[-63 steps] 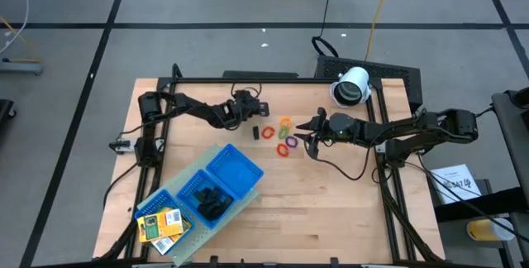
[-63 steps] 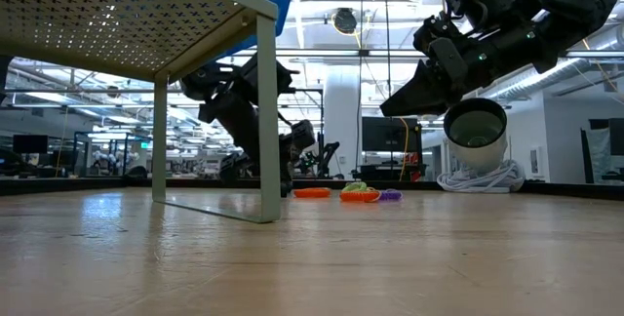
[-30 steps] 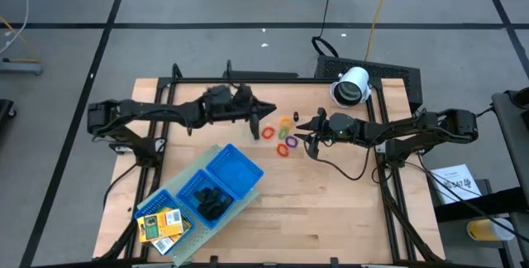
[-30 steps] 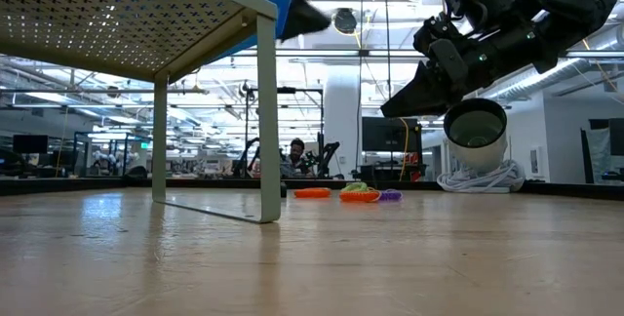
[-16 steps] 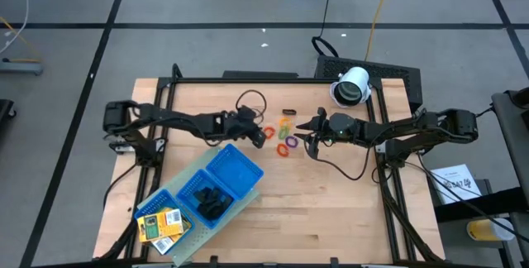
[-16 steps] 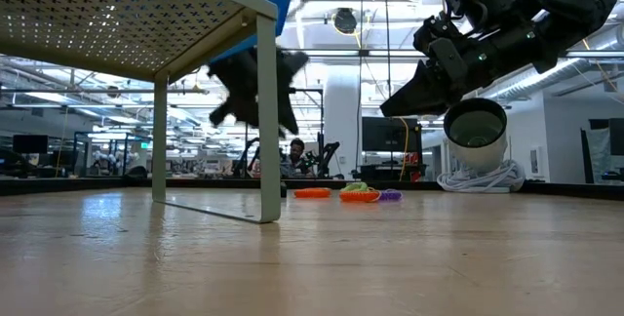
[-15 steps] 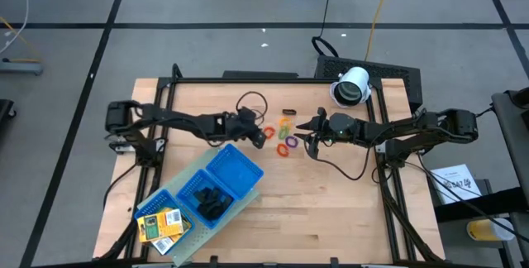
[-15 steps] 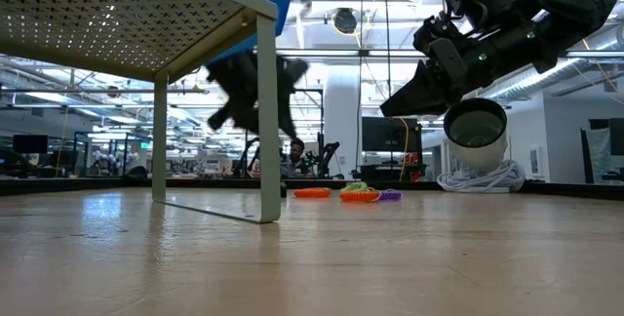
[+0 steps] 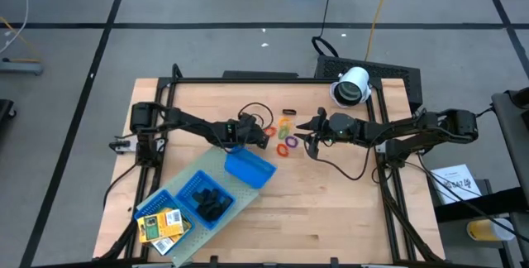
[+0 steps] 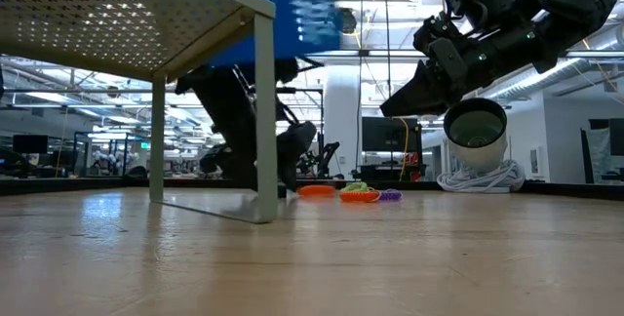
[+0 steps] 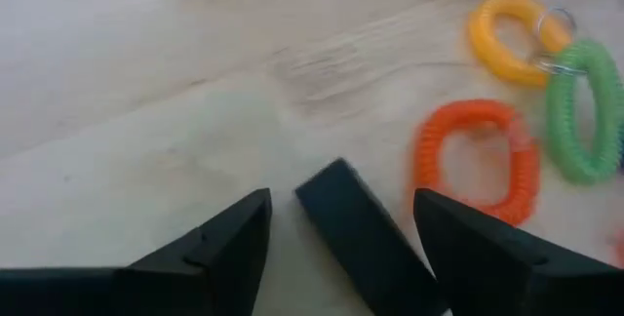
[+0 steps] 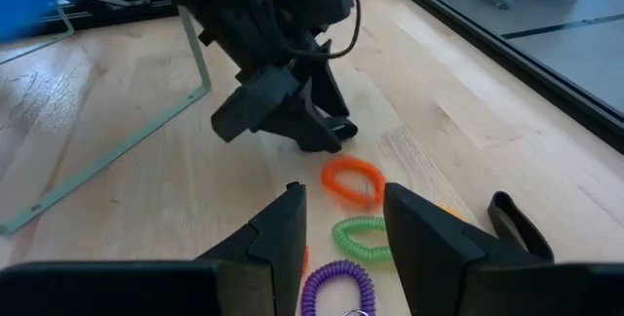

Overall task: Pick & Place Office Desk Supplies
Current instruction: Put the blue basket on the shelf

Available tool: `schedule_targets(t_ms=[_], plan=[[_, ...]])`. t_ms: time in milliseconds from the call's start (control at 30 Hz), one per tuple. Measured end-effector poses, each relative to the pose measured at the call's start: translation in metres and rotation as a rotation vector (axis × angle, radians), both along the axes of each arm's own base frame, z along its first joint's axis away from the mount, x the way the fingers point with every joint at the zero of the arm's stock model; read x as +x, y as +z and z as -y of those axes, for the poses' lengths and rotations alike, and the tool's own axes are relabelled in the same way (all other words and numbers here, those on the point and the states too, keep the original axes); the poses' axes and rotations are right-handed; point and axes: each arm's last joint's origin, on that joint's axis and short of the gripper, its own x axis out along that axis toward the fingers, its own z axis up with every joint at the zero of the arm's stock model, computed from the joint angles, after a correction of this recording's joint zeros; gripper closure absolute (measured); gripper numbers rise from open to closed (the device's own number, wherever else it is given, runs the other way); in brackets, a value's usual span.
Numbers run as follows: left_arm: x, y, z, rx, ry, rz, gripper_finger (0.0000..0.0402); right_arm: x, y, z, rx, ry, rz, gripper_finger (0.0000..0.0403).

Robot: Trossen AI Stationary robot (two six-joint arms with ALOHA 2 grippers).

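The job looks partly done: one tray [image 9: 192, 203] already holds a heap of black clips [image 9: 208, 202] and another two yellow packs [image 9: 159, 224]. Left on the table are one black clip [image 11: 366, 233], lying between the left gripper [image 11: 341, 233]'s spread fingers, the coloured rings [image 9: 285, 136] just beside it, and another dark piece [image 9: 288, 113] farther back. The right gripper [image 12: 338, 220] hangs partly open over the rings, holding nothing.

Blue tray [image 9: 250, 169] hard beside rings [image 9: 284, 141]; bare wood beyond
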Motion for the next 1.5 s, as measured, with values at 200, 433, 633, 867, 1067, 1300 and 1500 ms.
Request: schedule_targets(t_ms=[200,433,633,867,1067,1300,1500], plan=[[0.0,-0.007,-0.001,0.034,0.018,-0.023,0.0158,0.0,0.0,0.001,0.0,-0.005,-0.001,0.0275],[0.0,-0.007,-0.002,0.045,0.0,-0.03,0.0198,-0.001,-0.001,0.001,0.001,-0.006,-0.008,0.0275],[0.001,-0.007,-0.002,0.026,0.015,-0.014,0.0258,-0.001,-0.001,0.001,0.001,-0.006,-0.007,0.0275],[0.0,0.008,-0.001,0.04,-0.073,-0.005,0.0372,-0.001,-0.001,0.001,0.001,-0.006,-0.007,0.0275],[-0.004,0.059,0.005,0.029,-0.244,0.124,0.0379,-0.001,-0.001,0.001,0.001,-0.006,-0.007,0.0275],[-0.027,0.138,0.031,0.126,-0.432,0.342,0.0394,-0.001,-0.001,0.001,0.001,-0.006,-0.007,0.0275],[-0.059,0.192,0.068,0.172,-0.695,0.513,0.0379,-0.001,-0.001,0.001,0.001,-0.006,-0.007,0.0275]])
